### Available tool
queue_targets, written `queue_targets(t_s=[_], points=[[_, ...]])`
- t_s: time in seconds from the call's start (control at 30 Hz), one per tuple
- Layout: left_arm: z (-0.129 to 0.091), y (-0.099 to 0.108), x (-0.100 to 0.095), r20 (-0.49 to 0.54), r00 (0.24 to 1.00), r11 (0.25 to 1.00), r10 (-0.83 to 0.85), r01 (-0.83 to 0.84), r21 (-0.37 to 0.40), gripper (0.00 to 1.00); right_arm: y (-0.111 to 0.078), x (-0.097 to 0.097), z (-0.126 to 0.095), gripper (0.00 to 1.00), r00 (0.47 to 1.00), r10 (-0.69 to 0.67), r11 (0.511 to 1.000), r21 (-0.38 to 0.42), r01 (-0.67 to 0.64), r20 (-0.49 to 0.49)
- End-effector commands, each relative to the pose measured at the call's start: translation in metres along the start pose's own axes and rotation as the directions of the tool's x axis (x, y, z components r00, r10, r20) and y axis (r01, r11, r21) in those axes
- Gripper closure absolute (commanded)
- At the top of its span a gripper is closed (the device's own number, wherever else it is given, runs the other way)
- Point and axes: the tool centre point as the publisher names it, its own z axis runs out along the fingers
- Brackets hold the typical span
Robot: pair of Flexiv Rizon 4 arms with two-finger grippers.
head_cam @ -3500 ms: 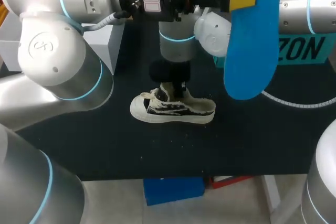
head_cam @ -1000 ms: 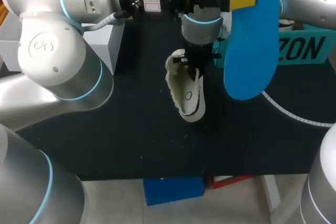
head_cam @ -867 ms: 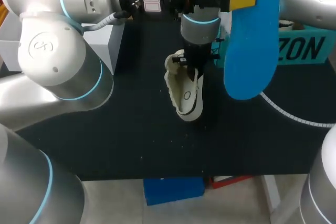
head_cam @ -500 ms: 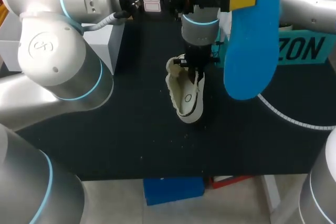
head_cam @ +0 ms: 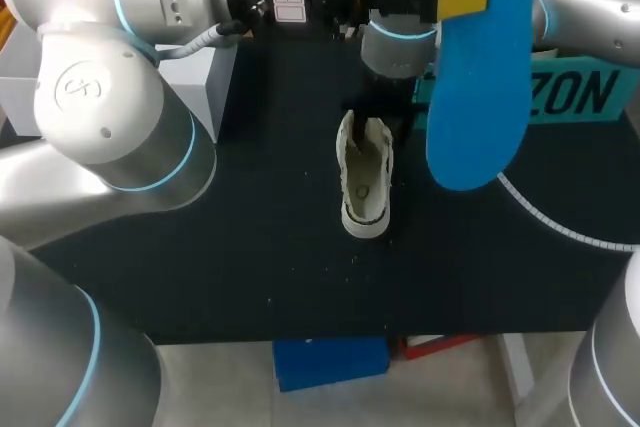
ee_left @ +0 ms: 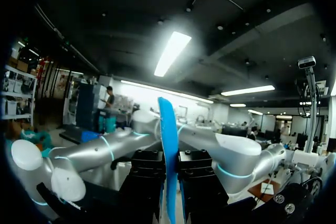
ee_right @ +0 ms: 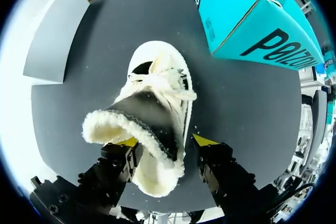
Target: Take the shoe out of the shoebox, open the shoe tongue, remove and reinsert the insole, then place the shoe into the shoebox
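A cream shoe [head_cam: 364,181] stands on the black table [head_cam: 250,267], toe toward the back edge. In the right wrist view the shoe [ee_right: 157,93] has its fleece-lined tongue [ee_right: 137,124] raised. My right gripper [ee_right: 166,141] sits at the shoe's heel end with its fingers apart and is open; one yellow tip is beside the fleece, the other is clear of the shoe. Held high over the table, my left gripper [ee_left: 169,182] is shut on the blue insole [ee_left: 168,150]. The insole [head_cam: 482,67] hangs upright in the head view. The teal shoebox [ee_right: 247,19] lies to the right of the shoe's toe.
The shoebox [head_cam: 575,92] is at the table's back right. A white box [head_cam: 195,82] stands at the back left. A white cable [head_cam: 560,225] curves over the table's right part. My right arm's wrist [head_cam: 398,47] hangs just behind the shoe.
The right gripper has opened and let go of the shoe. The shoe has gone from hanging tilted to standing on its sole. The left arm with the insole has not moved.
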Motion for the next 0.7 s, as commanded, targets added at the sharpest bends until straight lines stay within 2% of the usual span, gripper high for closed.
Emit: queue_targets(t_s=[0.03,0.2,0.3,0.43,0.47,0.57,0.67,0.7], points=[[0.002,0.001,0.0,0.003,1.0,1.0,0.001,-0.001,0.001,1.0,-0.018,-0.016,-0.033,0.0,0.992,-0.007,0.998,-0.057,-0.001,-0.127],[0.002,0.001,0.0,0.003,1.0,1.0,0.001,-0.001,0.001,1.0,-0.027,-0.007,-0.06,0.0,0.954,-0.055,0.996,-0.08,0.032,-0.293],[0.002,0.001,0.0,0.003,1.0,1.0,0.001,-0.001,0.001,1.0,-0.032,-0.003,-0.073,0.0,0.907,-0.091,0.994,-0.087,0.061,-0.411],[0.002,0.001,0.0,0.003,1.0,1.0,0.001,-0.001,0.001,1.0,-0.04,0.004,-0.093,0.0,0.802,-0.186,0.982,-0.14,0.129,-0.568],[0.002,0.001,0.0,0.003,1.0,1.0,0.001,-0.001,0.001,1.0,-0.042,0.006,-0.098,0.0,0.758,-0.202,0.979,-0.155,0.135,-0.621],[0.002,0.001,0.0,0.003,1.0,1.0,0.001,-0.001,0.001,1.0,-0.047,0.01,-0.113,0.0,0.694,-0.277,0.961,-0.19,0.201,-0.665],[0.002,0.001,0.0,0.003,1.0,1.0,0.001,-0.001,0.001,1.0,-0.05,0.01,-0.126,0.0,0.73,-0.37,0.929,-0.235,0.285,-0.575],[0.002,0.001,0.0,0.003,1.0,1.0,0.001,-0.001,0.001,1.0,-0.05,0.01,-0.126,0.0,0.73,-0.37,0.929,-0.235,0.285,-0.575]])
